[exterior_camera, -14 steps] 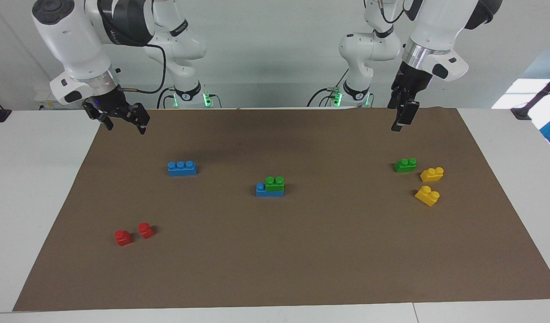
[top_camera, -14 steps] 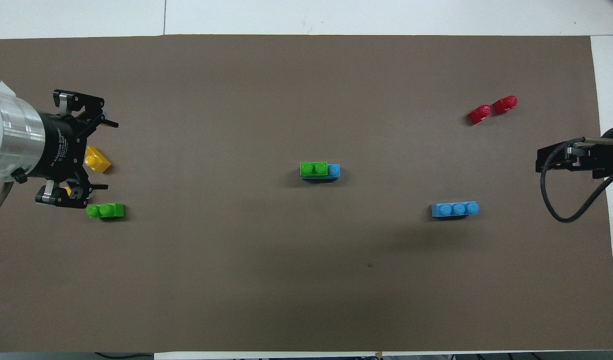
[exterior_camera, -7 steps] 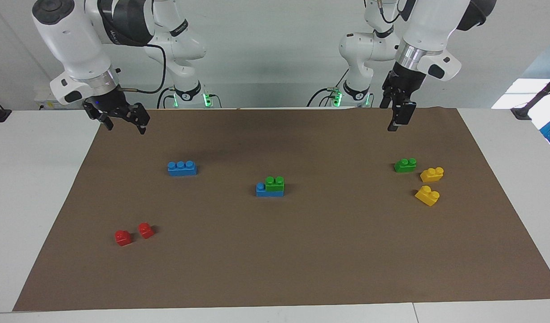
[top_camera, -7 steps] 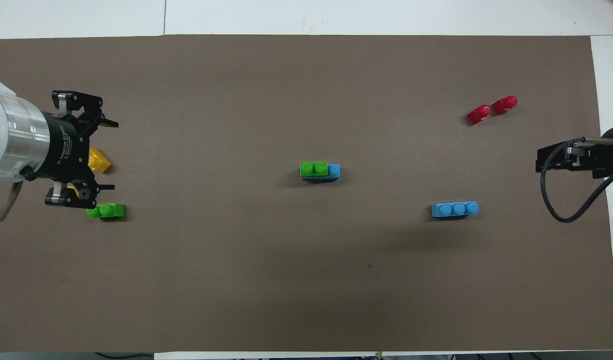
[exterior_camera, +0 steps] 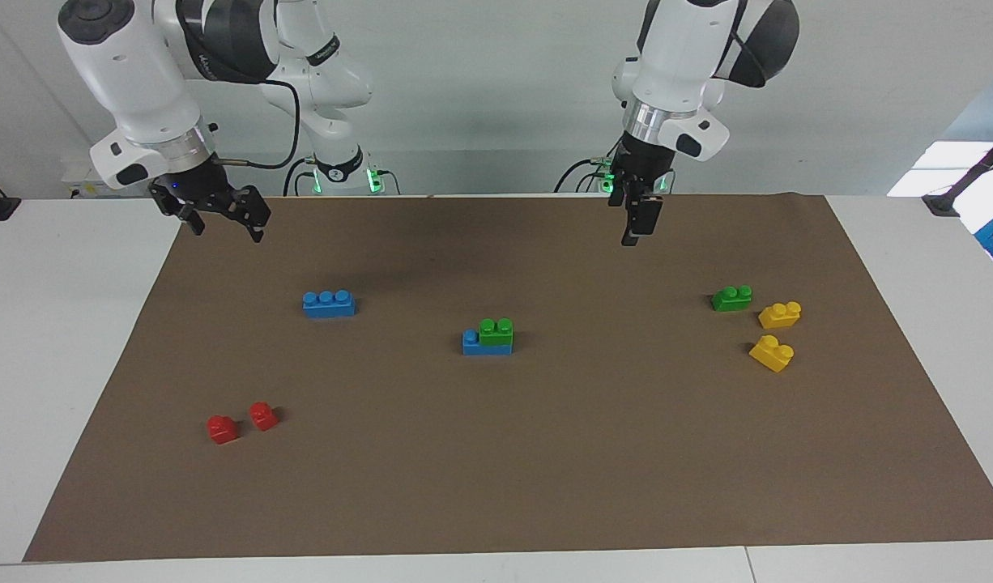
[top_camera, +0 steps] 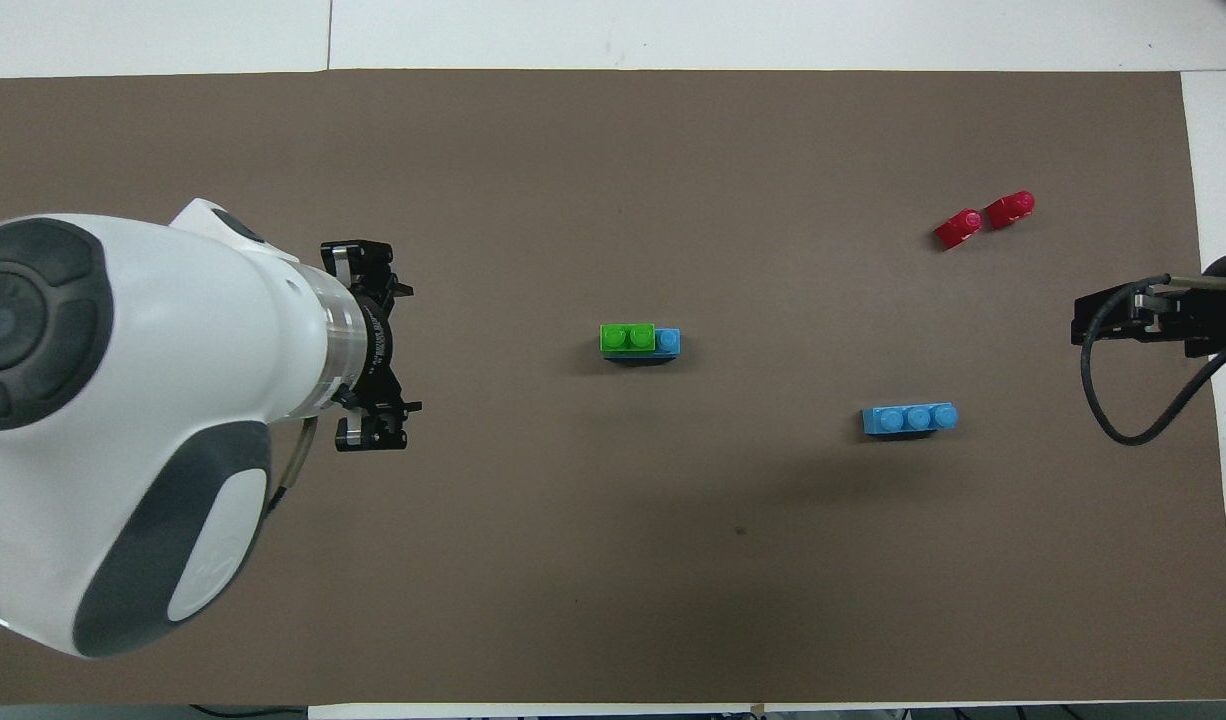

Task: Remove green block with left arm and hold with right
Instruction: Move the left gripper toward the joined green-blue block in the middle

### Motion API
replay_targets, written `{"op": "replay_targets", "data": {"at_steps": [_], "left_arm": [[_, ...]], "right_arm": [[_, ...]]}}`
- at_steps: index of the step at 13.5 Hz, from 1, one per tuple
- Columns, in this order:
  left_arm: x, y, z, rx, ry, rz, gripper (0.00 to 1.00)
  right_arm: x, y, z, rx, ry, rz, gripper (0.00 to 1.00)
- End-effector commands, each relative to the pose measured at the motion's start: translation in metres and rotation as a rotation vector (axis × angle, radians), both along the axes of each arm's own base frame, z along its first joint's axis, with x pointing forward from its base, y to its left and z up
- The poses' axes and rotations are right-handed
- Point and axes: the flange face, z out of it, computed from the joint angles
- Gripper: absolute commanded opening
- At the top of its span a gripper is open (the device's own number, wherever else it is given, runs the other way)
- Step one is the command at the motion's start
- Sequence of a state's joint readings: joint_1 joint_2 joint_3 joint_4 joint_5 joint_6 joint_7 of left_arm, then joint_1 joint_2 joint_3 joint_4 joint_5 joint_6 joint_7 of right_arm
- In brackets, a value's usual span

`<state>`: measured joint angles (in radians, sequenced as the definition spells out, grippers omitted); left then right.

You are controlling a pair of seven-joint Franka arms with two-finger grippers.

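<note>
Green on blue: the green block [exterior_camera: 496,329] sits stud-locked on one end of a blue three-stud brick [exterior_camera: 485,343] at the middle of the brown mat [exterior_camera: 545,486], leaving one blue stud bare. That stacking is probably why two arms are called for: one would steady the blue base while the other pulls the green piece off.

The left gripper [exterior_camera: 637,224] hangs in the air over the mat between its own end and the middle, fingers spread and empty, not yet over the stack. The right gripper [exterior_camera: 221,217] waits over the middle of the mat's edge at its own end, jaws also spread, holding nothing.

A second green brick [exterior_camera: 731,298] lies loose toward the left arm's end beside two yellow bricks [exterior_camera: 780,314], so it needs no removing. A lone blue brick [exterior_camera: 329,303] and two red pieces [exterior_camera: 222,428] lie toward the right arm's end.
</note>
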<state>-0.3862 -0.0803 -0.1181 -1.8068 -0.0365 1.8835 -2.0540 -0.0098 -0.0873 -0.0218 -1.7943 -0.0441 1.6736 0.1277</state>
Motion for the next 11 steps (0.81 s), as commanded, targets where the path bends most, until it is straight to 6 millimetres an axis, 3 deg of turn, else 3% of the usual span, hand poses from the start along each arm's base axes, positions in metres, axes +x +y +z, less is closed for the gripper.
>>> {"op": "replay_targets", "data": {"at_steps": [1,3,7,9,11], "left_arm": [[-0.003,-0.045,-0.038,-0.025,0.026,0.021,1.00],[-0.002,-0.081,-0.075,-0.023,0.050,0.016,1.00],[0.002,-0.115,-0.103,-0.058,0.035,0.094,1.00],[0.007,-0.140,-0.130,-0.045,0.056,0.109,1.00],[0.010,-0.144,-0.135,-0.044,0.043,0.135,1.00]], "right_arm": [[-0.005,-0.003,0.004,-0.002,0.001,0.004,1.00],[-0.005,-0.002,0.004,-0.001,0.001,0.006,1.00],[-0.005,-0.003,0.004,-0.002,-0.001,0.004,1.00],[-0.005,-0.003,0.004,-0.002,0.001,0.004,1.00],[-0.005,-0.003,0.004,-0.002,-0.001,0.004,1.00]]}}
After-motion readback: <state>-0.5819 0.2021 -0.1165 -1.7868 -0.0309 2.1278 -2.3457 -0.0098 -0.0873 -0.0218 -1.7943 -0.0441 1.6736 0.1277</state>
